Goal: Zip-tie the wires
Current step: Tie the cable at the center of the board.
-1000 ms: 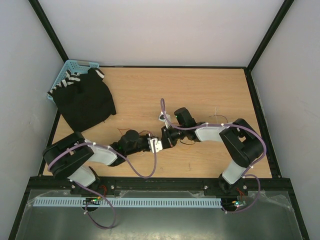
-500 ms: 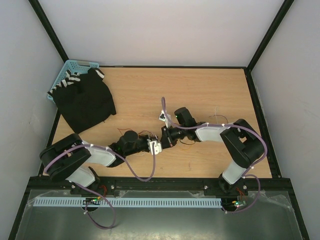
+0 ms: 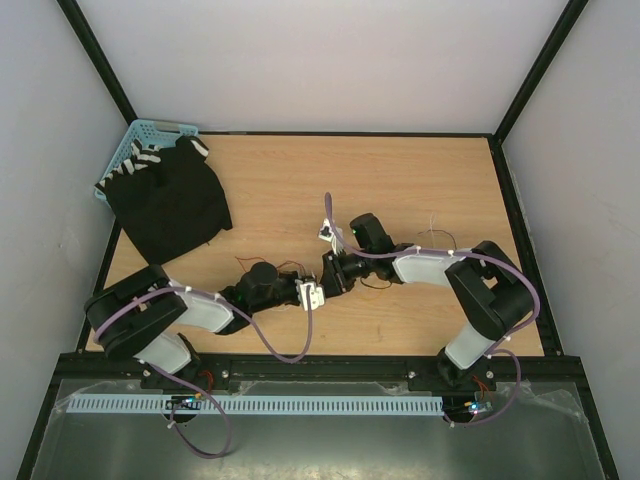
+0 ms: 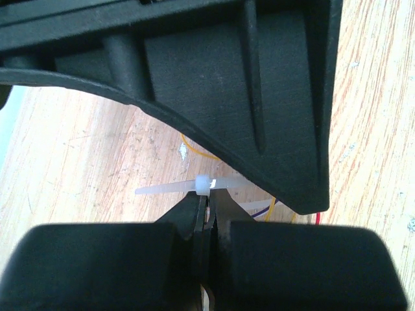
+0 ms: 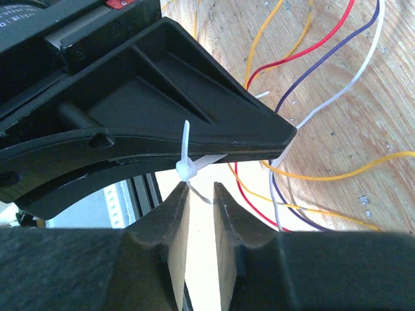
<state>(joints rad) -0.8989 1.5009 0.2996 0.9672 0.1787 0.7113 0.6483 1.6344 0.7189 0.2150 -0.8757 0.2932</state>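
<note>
Wooden table [image 3: 400, 180] fills the enclosure, seen from above, with both robot arms reaching in from its near edge and meeting close to the middle. A black cloth [image 3: 170, 205] lies at the far left corner, draped over a blue basket [image 3: 150, 130] and well apart from the work.

At the centre the left claw [image 4: 209, 197] is closed tight on the zip tie [image 4: 168, 188], pinching the pale strip right beside its small square head, the rest of the strip sticking out level to one side.

The right claw [image 5: 201, 191] faces it from the other side with its two fingers a little apart, a clear gap showing between them. The tie's head sits just above the tip of one finger [image 5: 178, 207]; whether the two are touching is hard to say from this angle.

The wires [image 5: 275, 165], thin orange, red, purple and white strands, lie loose and curling on the wood just beyond the two claws, some passing under the left claw's black finger. They appear to run by the tie's band.
</note>
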